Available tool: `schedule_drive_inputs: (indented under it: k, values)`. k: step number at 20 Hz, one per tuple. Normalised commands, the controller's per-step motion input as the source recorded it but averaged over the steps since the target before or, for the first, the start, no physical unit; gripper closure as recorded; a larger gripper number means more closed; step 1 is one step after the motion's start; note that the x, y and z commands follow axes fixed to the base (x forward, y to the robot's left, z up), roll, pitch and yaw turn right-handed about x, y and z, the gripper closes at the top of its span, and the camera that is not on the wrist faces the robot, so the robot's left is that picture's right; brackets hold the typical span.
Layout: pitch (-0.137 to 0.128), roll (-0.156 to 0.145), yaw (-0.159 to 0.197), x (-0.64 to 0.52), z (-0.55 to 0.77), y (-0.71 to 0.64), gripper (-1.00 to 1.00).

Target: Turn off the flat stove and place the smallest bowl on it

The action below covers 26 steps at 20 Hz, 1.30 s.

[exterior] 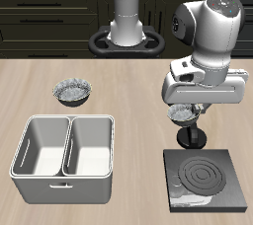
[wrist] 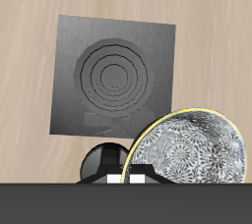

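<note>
The flat stove [exterior: 203,177] lies near the table's front edge, and its coil rings are dark. It also shows in the wrist view [wrist: 116,76], with its black knob [wrist: 103,159] at the edge nearest the gripper. My gripper [exterior: 188,120] hangs just above the stove's back edge, over the knob [exterior: 195,137]. It is shut on the rim of the smallest bowl [exterior: 184,113], a tiny crinkled silvery bowl held above the table. In the wrist view the bowl [wrist: 187,149] fills the space beside the gripper [wrist: 128,180] and overlaps the stove's corner.
A larger crinkled bowl [exterior: 73,92] sits on the table farther back, on the other side. A white twin-compartment bin [exterior: 64,157] stands in front of it, near the front edge. The robot's base [exterior: 126,39] is at the back.
</note>
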Motion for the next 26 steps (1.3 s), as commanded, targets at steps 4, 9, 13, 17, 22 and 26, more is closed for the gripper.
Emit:
schedule_drive_inputs:
  k: [4, 9, 13, 17, 22, 26]
  values:
    - [0.01, -0.024, -0.014, 0.33, 0.04, 0.01, 1.0]
    - [0.012, -0.006, 0.011, 0.25, 0.04, 0.09, 1.0]
    - [0.014, 0.009, 0.011, 0.29, 0.02, 0.24, 1.0]
    - [0.006, 0.026, 0.011, 0.28, 0.02, 0.3, 1.0]
    - [-0.002, 0.02, 0.025, 0.16, -0.01, 0.23, 1.0]
    - [0.014, 0.017, 0.002, 0.11, -0.09, 0.07, 1.0]
